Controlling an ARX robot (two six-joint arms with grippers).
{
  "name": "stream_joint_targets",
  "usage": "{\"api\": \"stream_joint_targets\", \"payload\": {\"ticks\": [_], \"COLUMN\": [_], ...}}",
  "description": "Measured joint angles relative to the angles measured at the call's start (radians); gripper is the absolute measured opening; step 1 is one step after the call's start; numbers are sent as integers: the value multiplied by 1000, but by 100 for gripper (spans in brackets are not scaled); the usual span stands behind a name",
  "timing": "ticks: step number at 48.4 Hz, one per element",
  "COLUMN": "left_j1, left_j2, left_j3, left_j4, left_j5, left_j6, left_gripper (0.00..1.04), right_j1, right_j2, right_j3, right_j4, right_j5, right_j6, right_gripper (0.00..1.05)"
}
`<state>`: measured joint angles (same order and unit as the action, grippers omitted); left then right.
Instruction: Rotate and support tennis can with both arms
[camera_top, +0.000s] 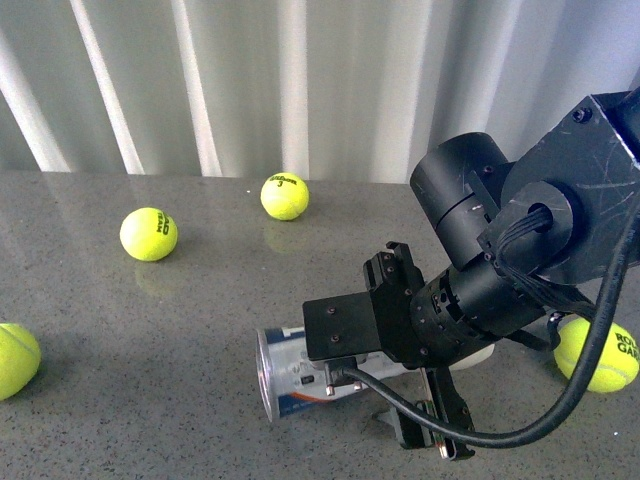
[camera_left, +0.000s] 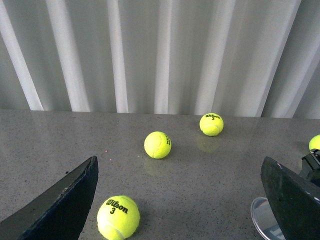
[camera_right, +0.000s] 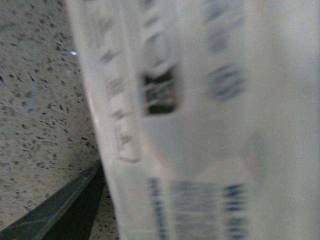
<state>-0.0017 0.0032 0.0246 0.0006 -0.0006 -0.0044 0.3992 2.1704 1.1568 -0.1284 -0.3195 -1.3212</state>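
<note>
1. Tennis can (camera_top: 300, 372): lies on its side on the grey table (camera_top: 200, 300), near the front edge. Its long axis runs left to right across the robot's front, with the silver rim (camera_top: 266, 378) at the robot's left end.
2. Right gripper (camera_top: 425, 435): by far the nearer, down at the can's right half, whose label fills the blurred wrist view. One dark finger (camera_right: 65, 220) shows beside it; I cannot tell whether the jaws press the can.
3. Left gripper (camera_left: 179, 165): fingers spread wide and holding nothing. The can lies off to its right, only the rim showing.
4. Contents of can: probably none, though the label and arm hide much.
5. Tennis balls (camera_top: 148, 234), loose on the table: five, all apart from the can.
</note>
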Motion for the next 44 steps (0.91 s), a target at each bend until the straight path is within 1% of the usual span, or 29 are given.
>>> {"api": "stream_joint_targets", "payload": {"ticks": [1, 2, 3, 7, 21, 25, 30, 34, 35, 36, 37, 38, 39, 40, 44], "left_j1": [0, 0, 0, 0, 0, 0, 0, 0, 0, 0, 0, 0, 0, 0, 0], "left_j2": [0, 0, 0, 0, 0, 0, 0, 0, 0, 0, 0, 0, 0, 0, 0], "left_j3": [0, 0, 0, 0, 0, 0, 0, 0, 0, 0, 0, 0, 0, 0, 0], "left_j4": [0, 0, 0, 0, 0, 0, 0, 0, 0, 0, 0, 0, 0, 0, 0], "left_j5": [0, 0, 0, 0, 0, 0, 0, 0, 0, 0, 0, 0, 0, 0, 0], "left_j6": [0, 0, 0, 0, 0, 0, 0, 0, 0, 0, 0, 0, 0, 0, 0], "left_gripper": [98, 98, 98, 98, 98, 98, 98, 98, 98, 98, 98, 98, 98, 98, 98], "right_j1": [1, 1, 1, 2, -10, -21, -34, -49, -56, -64, -71, -82, -90, -106, -169], "right_j2": [-7, -13, -20, -46, -149, -188, -254, -332, -367, -406, -432, -473, -499, -539, -639], "right_j3": [-4, -8, -11, -18, -50, -66, -85, -93, -99, -105, -111, -121, -128, -139, -186], "right_j4": [0, 2, 5, 1, 14, 11, 50, 112, 148, 190, 221, 269, 298, 330, 364], "right_j5": [-6, -9, -15, -36, -81, -114, -193, -270, -293, -304, -304, -290, -272, -237, -161], "right_j6": [15, 23, 35, 53, 128, 168, 283, 439, 516, 617, 679, 776, 827, 949, 1227], "right_gripper": [97, 99, 100, 97, 98, 98, 98, 98, 98, 98, 98, 98, 98, 98, 98]}}
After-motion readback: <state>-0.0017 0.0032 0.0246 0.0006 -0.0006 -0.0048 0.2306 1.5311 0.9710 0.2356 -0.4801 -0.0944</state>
